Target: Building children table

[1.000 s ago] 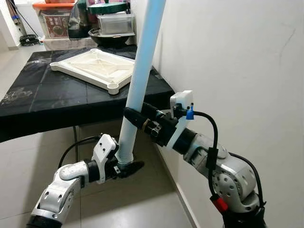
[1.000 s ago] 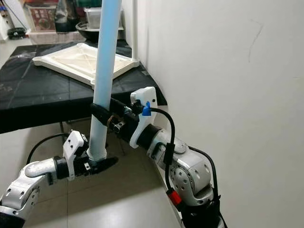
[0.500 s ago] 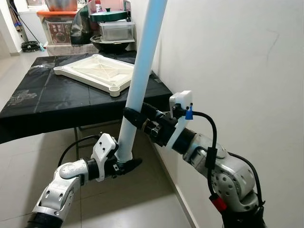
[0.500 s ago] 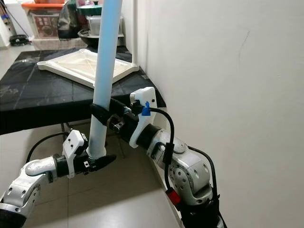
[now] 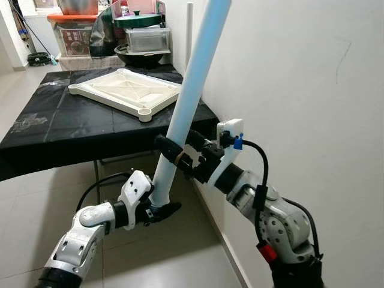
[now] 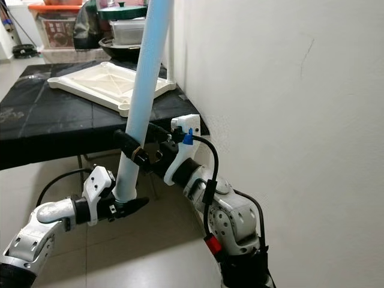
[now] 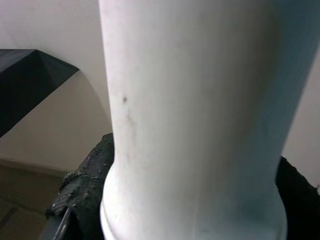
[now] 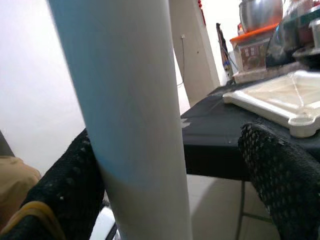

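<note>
A long pale blue table leg (image 5: pixel 191 96) stands tilted, its top leaning right toward the white wall (image 5: pixel 300 78) and cut off above. The left gripper (image 5: pixel 157 210) pinches its flared foot; the right gripper (image 5: pixel 170 149) stands open around its lower shaft. Behind, an upside-down cream tabletop (image 5: pixel 123 90) lies on a black-covered bench (image 5: pixel 54 129), beige tiled floor (image 5: pixel 24 210) below.

Left arm enters from lower left of the head view, forearm angled up toward centre. Left gripper (image 5: pixel 161 210) sits low centre, fingers clamped on the pole's (image 5: pixel 186 114) bottom end. Right arm bends up from lower right, wrist pointing left. Right gripper (image 5: pixel 169 150) at mid-frame, fingers open around the pole higher up.
</note>
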`<state>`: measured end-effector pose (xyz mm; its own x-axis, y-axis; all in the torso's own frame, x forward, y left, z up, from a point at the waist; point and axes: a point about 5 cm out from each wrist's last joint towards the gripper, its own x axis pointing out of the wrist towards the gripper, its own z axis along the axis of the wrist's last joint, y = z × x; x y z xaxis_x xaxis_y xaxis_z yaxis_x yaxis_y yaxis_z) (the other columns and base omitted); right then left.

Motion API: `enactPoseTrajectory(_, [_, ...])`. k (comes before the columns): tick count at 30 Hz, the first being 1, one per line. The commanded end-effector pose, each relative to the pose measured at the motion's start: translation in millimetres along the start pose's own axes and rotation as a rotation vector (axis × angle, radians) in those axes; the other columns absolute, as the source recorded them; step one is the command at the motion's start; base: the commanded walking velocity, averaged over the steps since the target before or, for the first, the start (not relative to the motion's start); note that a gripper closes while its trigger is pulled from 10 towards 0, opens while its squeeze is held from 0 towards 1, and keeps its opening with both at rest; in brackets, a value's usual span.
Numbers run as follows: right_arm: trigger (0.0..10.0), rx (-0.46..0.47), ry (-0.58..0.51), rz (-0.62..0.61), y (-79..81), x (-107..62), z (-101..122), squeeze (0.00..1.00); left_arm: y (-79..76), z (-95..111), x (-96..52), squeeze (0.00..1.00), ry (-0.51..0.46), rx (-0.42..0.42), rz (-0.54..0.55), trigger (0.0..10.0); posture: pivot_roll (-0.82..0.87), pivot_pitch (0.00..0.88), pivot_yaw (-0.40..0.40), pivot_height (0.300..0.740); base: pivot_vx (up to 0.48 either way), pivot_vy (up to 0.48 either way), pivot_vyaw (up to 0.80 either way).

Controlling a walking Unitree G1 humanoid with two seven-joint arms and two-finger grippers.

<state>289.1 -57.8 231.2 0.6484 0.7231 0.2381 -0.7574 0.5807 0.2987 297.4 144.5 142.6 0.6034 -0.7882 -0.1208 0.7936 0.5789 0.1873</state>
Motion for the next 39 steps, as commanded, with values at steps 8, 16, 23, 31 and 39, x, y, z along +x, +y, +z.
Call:
enactPoseTrajectory(8, [10.0, 0.033, -0.022, -0.053, -8.0, 4.1, -16, 0.0, -3.5, 4, 6.7, 0.0, -0.018, 0.017, -0.053, 10.0, 0.02, 0.0, -0.023, 0.74, 0.0, 0.0, 0.0])
enactPoseTrajectory(16, [10.0, -0.006, -0.062, -0.046, -8.9, 9.4, -17, 0.0, -3.5, 5, 11.8, 0.0, -0.015, 0.009, -0.087, 10.0, 0.02, 0.0, -0.018, 0.74, 0.0, 0.0, 0.0])
enactPoseTrajectory(23, [10.0, -0.025, -0.032, -0.034, -10.7, 7.9, -25, 0.0, -6.6, 6, 14.6, 0.0, -0.022, 0.004, -0.114, 10.0, 0.02, 0.0, -0.017, 0.74, 0.0, 0.0, 0.0])
enactPoseTrajectory(31, [10.0, -0.034, -0.022, -0.029, -10.3, 8.4, -32, 0.0, -6.8, 5, 14.8, 0.0, -0.019, 0.004, -0.123, 10.0, 0.02, 0.0, -0.016, 0.74, 0.0, 0.0, 0.0])
enactPoseTrajectory(39, [0.0, -0.02, -0.02, 0.007, -5.2, 8.7, -35, 0.0, -6.3, 3, 14.0, 0.0, -0.003, 0.005, -0.14, 10.0, 0.03, 0.0, -0.012, 0.74, 0.0, 0.0, 0.0])
